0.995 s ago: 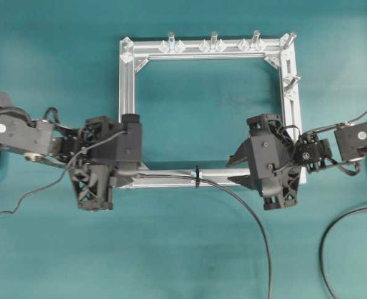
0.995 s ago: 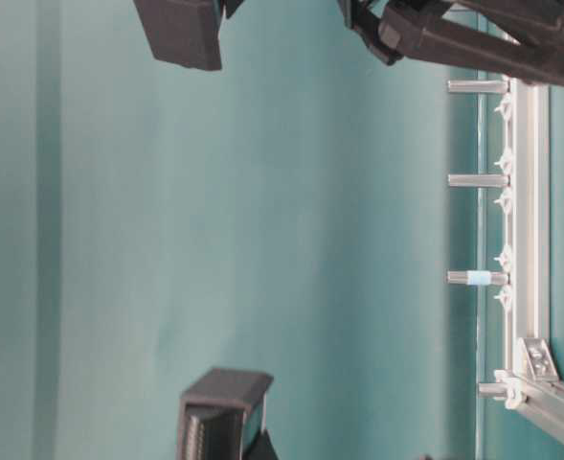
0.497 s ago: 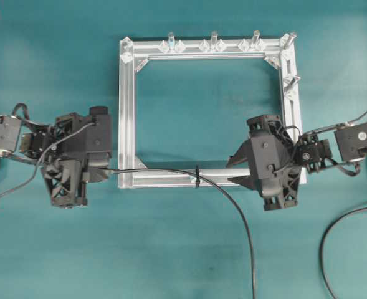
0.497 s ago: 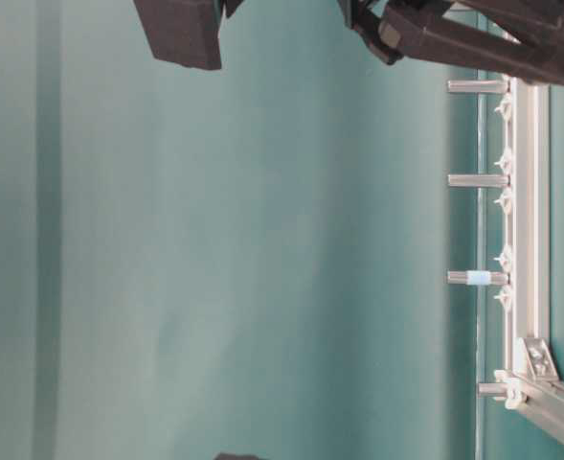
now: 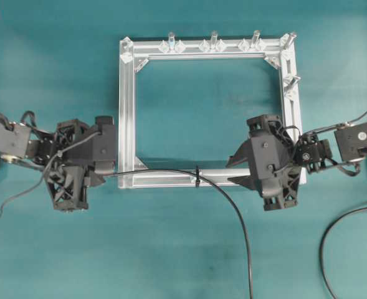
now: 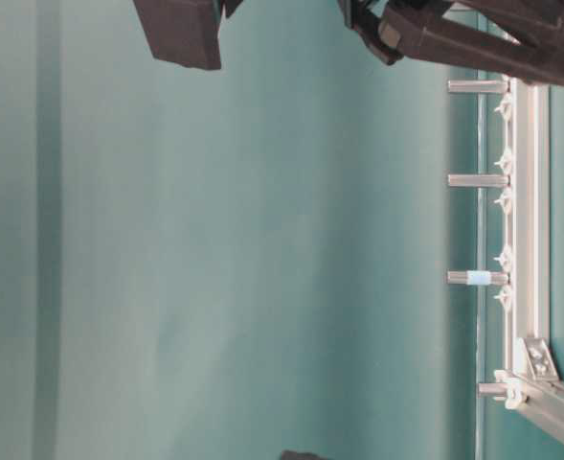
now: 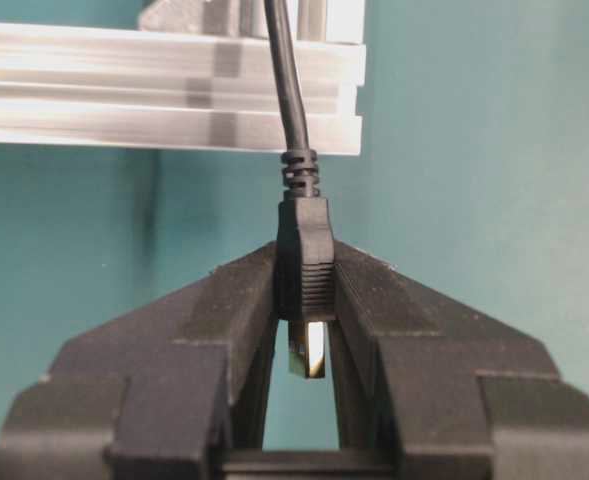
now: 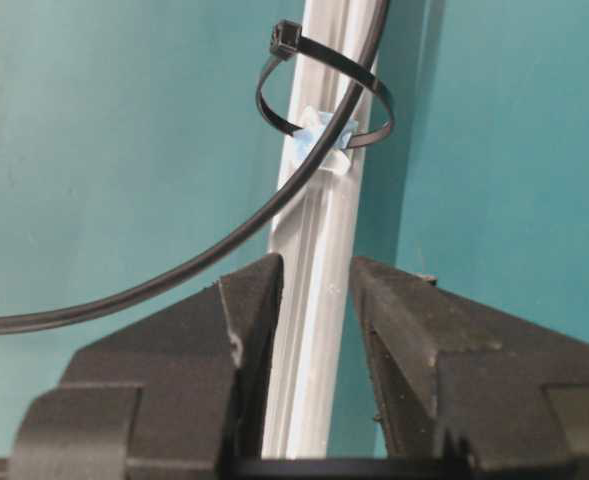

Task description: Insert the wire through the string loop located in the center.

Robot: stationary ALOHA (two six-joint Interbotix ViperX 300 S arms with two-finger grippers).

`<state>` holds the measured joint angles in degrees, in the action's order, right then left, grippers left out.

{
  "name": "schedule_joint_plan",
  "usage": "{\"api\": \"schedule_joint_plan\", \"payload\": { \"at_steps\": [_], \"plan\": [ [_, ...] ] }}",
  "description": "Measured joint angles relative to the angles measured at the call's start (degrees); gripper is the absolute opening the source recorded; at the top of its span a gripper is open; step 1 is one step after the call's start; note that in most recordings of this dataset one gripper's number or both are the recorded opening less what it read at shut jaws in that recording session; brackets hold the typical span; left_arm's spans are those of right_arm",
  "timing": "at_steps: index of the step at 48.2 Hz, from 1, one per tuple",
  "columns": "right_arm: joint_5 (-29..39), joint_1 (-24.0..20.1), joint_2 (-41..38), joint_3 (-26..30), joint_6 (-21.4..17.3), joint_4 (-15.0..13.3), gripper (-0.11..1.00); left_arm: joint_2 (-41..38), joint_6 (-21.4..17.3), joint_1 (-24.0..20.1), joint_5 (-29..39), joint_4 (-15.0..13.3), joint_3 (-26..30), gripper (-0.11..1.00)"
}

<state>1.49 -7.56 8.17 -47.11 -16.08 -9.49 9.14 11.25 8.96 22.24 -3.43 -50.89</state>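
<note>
The left gripper (image 7: 304,330) is clamped on the small black plug at the end of the wire (image 7: 292,90), with the plug's gold-metal tip showing between the two fingers (image 7: 224,310). In the overhead view this left gripper (image 5: 108,174) sits just off the left end of the near bar of the silver frame (image 5: 164,179). From it the wire (image 5: 164,171) runs rightward along that near bar, passes through the string loop (image 5: 197,176) at the bar's middle, then curves down over the teal table (image 5: 171,249) toward the near edge of the view.

The right gripper (image 8: 314,300) stands with its jaws apart, one finger on each side of the frame bar (image 8: 309,330), gripping nothing that can be seen. Just ahead of it the string loop (image 8: 324,95) stands up from the bar at a small pale blue-white clip (image 8: 322,140), and the wire (image 8: 224,240) goes through that ring. Overhead, the right gripper (image 5: 236,171) sits over the right part of the near bar, near the loop.

Upright silver pegs (image 5: 214,38) stand along the far bar. A second, thicker black cable (image 5: 339,230) arcs across the table at the near right.
</note>
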Motion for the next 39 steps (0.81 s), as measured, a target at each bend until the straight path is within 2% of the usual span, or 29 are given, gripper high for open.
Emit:
{"api": "schedule_joint_plan", "payload": {
  "at_steps": [39],
  "plan": [
    [0.00,0.00,0.00,0.00,0.00,0.00,0.37,-1.85,0.00,1.14,-2.90,0.00,-1.05,0.14]
  ]
}}
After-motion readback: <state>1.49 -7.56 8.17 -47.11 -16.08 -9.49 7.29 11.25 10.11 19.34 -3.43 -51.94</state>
